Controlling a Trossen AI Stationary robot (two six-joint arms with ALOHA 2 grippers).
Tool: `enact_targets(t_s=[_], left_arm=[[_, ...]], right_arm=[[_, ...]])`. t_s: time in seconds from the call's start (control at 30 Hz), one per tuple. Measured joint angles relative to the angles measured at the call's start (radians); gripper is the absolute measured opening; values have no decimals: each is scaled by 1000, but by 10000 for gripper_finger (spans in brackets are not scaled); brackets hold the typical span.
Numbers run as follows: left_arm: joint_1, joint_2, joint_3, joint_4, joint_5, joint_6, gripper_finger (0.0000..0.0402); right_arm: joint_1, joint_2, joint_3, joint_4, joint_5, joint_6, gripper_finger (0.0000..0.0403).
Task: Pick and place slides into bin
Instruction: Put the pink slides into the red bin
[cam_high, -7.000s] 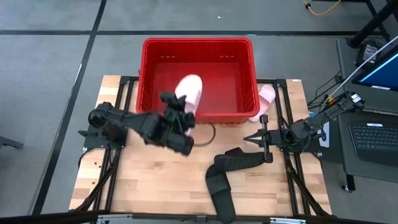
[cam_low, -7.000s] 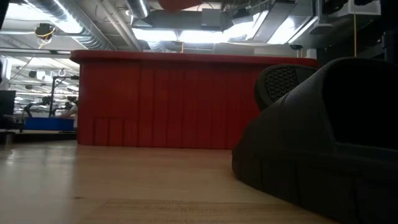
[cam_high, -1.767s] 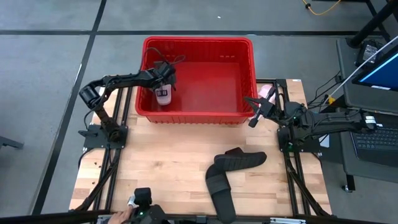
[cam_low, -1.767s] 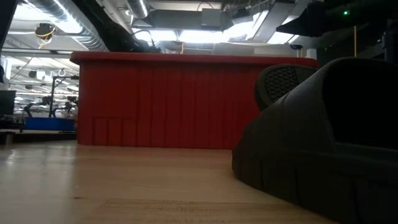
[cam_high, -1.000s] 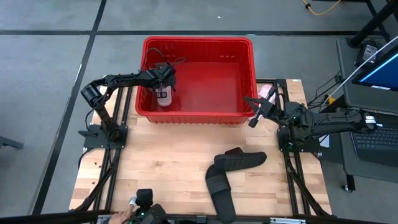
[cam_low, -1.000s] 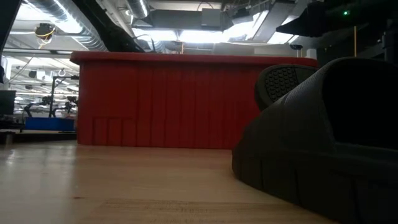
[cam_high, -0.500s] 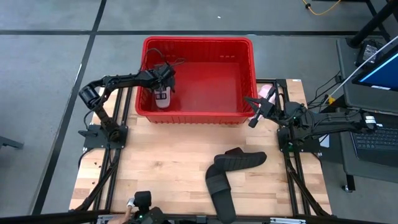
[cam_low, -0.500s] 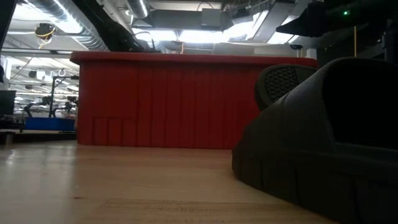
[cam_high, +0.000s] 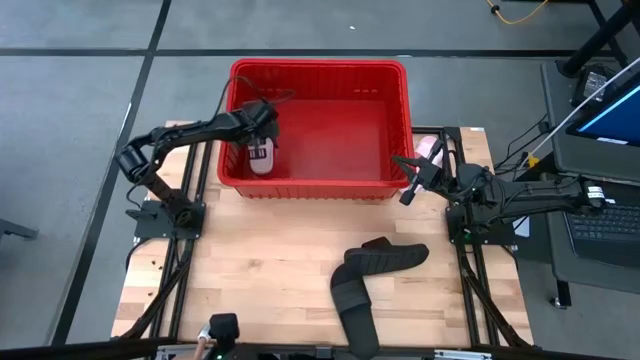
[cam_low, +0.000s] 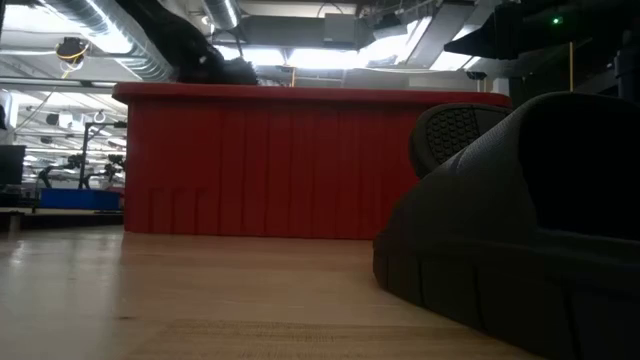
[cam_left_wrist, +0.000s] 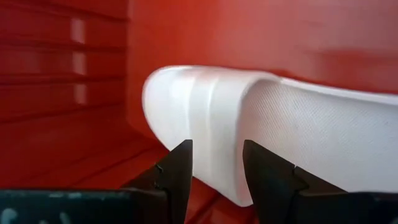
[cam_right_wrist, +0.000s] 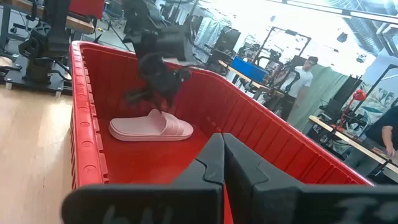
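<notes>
**A:** Where is the left pincer (cam_high: 262, 131) sitting right now?

**B:** It is hanging inside the bin (cam_high: 318, 69), over the left end, right above a pale pink slide (cam_high: 259, 157) that is lying flat on the bin floor. In the left wrist view its fingers (cam_left_wrist: 176, 169) are standing apart with the pink slide (cam_left_wrist: 267, 134) just past them and nothing between them, so it is gripping nothing.

**A:** So that slide is already placed?

**B:** I am judging it so: it is resting on its sole near the left wall, which is leaving room beside it for the others (the bin is wide enough for a row).

**A:** And the right pincer (cam_high: 403, 192)?

**B:** It is waiting at the bin's right front corner, fingertips above the rim, fingers pressed together and empty. The second pink slide (cam_high: 430, 147) is lying on the tabletop (cam_high: 250, 270) just beside the bin's right wall, close to that arm, so I am guessing that one is falling to the right side.

**A:** The black pair?

**B:** Both black slides (cam_high: 365, 275) are lying on the tabletop in front of the bin, touching each other at an angle, well apart from either pincer. One is filling the foreground of the low view (too close to read much).
</notes>
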Motion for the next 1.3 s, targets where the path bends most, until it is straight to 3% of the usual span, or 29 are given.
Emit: enact_targets(t_s=[0.37, 0.63, 1.07, 1.3], left_arm=[[-72, -183, 0, 12, 1, -25, 136], [-150, -291, 0, 45, 3, -101, 131], [-287, -398, 0, 96, -34, -115, 126], [-372, -432, 0, 103, -21, -159, 101]], right_arm=[[0, 0, 0, -8, 0, 1, 7], [0, 0, 0, -119, -1, 77, 7], [0, 0, 0, -118, -1, 50, 7], [0, -5, 0, -119, 0, 25, 7]])
